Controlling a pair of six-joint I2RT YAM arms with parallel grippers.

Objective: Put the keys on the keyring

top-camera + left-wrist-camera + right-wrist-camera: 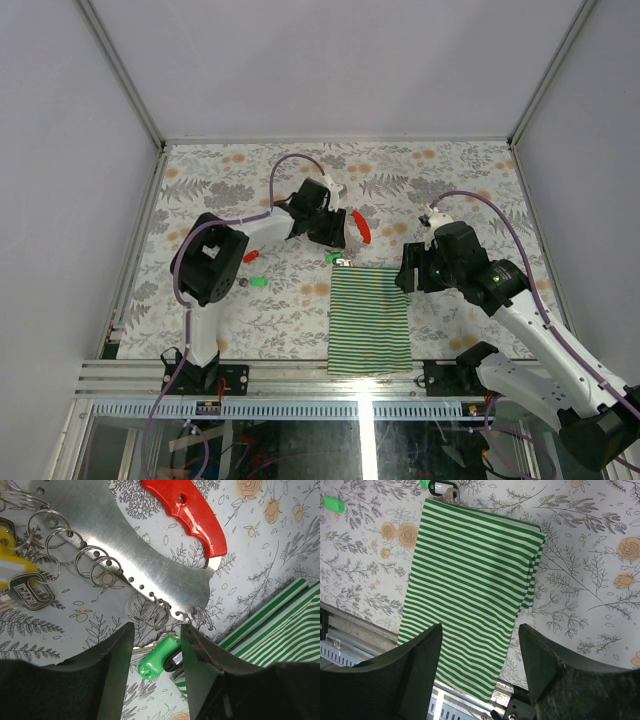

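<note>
The keyring (pixel 125 545) is a grey metal plate with a red clip (pixel 192 512) and wire rings along its edge. A yellow-tagged key (pixel 20 580) hangs on rings at its left end. A green-tagged key (pixel 160 661) lies at the plate's near tip, its ring among the end rings. My left gripper (pixel 157 630) is open, one finger on each side of that green tag. In the top view the left gripper (pixel 336 240) covers the plate beside the red clip (pixel 362 228). My right gripper (pixel 480 630) hangs open and empty over the striped cloth (pixel 475 565).
A red-tagged key (pixel 250 257) and another green-tagged key (pixel 260 282) lie loose on the floral table left of the cloth (pixel 370 318). A black-and-white tag (pixel 442 487) sits at the cloth's far corner. The metal rail (pixel 280 375) runs along the near edge.
</note>
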